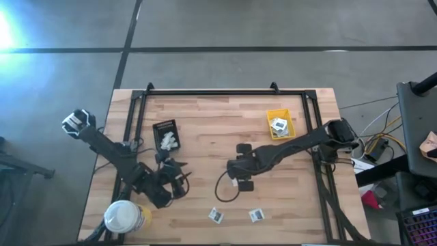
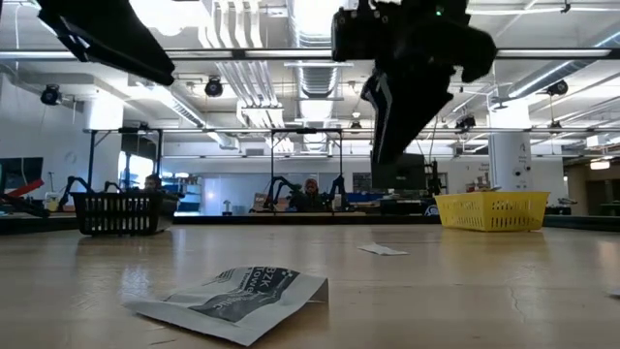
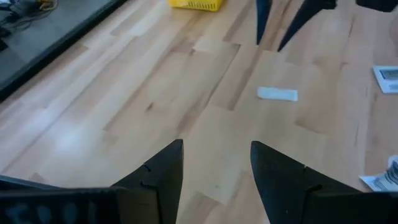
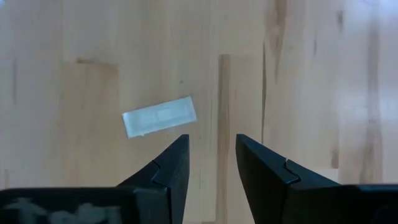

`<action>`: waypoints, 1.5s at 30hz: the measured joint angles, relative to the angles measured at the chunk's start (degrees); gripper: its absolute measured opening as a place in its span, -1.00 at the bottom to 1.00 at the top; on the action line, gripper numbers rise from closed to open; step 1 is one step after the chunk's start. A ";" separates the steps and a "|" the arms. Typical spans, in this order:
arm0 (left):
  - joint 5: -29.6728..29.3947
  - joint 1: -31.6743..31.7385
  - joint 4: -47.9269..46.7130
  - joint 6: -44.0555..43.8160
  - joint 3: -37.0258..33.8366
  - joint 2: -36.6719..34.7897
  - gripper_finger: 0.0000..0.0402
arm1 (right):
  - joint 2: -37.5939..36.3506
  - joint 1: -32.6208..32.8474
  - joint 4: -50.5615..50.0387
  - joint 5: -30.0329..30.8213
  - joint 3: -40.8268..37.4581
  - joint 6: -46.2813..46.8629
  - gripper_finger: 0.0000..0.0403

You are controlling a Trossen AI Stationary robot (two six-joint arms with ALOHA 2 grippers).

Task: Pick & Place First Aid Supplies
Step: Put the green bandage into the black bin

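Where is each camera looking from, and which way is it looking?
High view: above, straight down on the wooden table; both arms show.
Low view: at tabletop height, across a square packet toward the yellow bin; arms hang above.
Left wrist view: on the left arm, past the open left tool to a narrow strip.
Right wrist view: on the right arm, down past the open right tool.
Shared: both wrist views show that narrow strip.
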 joint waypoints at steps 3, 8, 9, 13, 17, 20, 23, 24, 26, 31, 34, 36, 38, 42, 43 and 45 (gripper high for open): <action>0.69 -0.80 0.44 -1.64 0.00 1.86 -0.10 | 1.75 0.02 0.26 0.00 -0.04 -1.00 -0.39; 1.14 -1.17 1.86 -1.74 -0.02 5.60 -0.10 | 6.09 0.02 0.58 0.00 0.13 -1.90 -0.42; 1.31 -1.16 1.88 -1.77 -0.04 6.13 -0.10 | 6.79 0.02 0.66 0.00 0.43 -1.91 -0.42; 1.77 -1.13 2.22 -2.26 -0.04 7.59 -0.10 | 10.11 0.02 0.73 0.00 2.12 -2.31 -0.41; 1.78 -1.15 2.35 -2.89 -0.04 7.75 -0.10 | 12.40 0.00 0.64 0.00 4.13 -3.62 -0.38; 1.77 -1.15 2.40 -2.93 -0.04 7.53 -0.10 | 13.08 -0.29 0.43 -0.11 5.18 -4.66 -0.36; 1.77 -1.15 2.39 -2.93 -0.04 7.48 -0.10 | 13.00 -1.02 0.31 -1.36 5.33 -4.72 -0.36; 1.77 -1.15 2.36 -2.93 -0.04 7.49 -0.10 | 12.87 -1.29 0.43 -2.05 5.27 -4.70 -0.36; 1.75 -1.15 2.38 -2.92 -0.04 7.50 -0.10 | 12.82 -1.89 0.49 -3.18 5.11 -4.69 -0.38; 1.75 -1.15 2.34 -2.91 -0.04 7.53 -0.10 | 13.98 -2.79 1.38 -4.16 5.05 -4.73 -0.43; 1.75 -1.15 2.29 -2.89 -0.04 7.53 -0.10 | 14.97 -3.00 1.49 -5.08 5.01 -5.05 -0.46; 1.76 -1.15 2.21 -2.89 -0.05 7.55 -0.10 | 15.63 -3.06 1.52 -5.55 5.14 -5.43 -0.46; 1.75 -1.15 2.25 -2.89 -0.09 7.55 -0.10 | 16.31 -3.19 1.55 -5.70 5.16 -5.45 -0.46; 1.72 -1.10 2.23 -2.89 -0.40 7.55 -0.10 | 16.80 -3.52 1.43 -6.22 5.14 -5.33 -0.50; 1.72 -1.10 2.21 -2.89 -0.60 7.55 -0.10 | 16.82 -3.65 1.41 -6.34 5.11 -5.27 -0.53; 1.72 -1.10 2.22 -3.07 -0.88 7.55 -0.10 | 16.80 -3.90 1.39 -6.83 5.11 -5.26 -0.60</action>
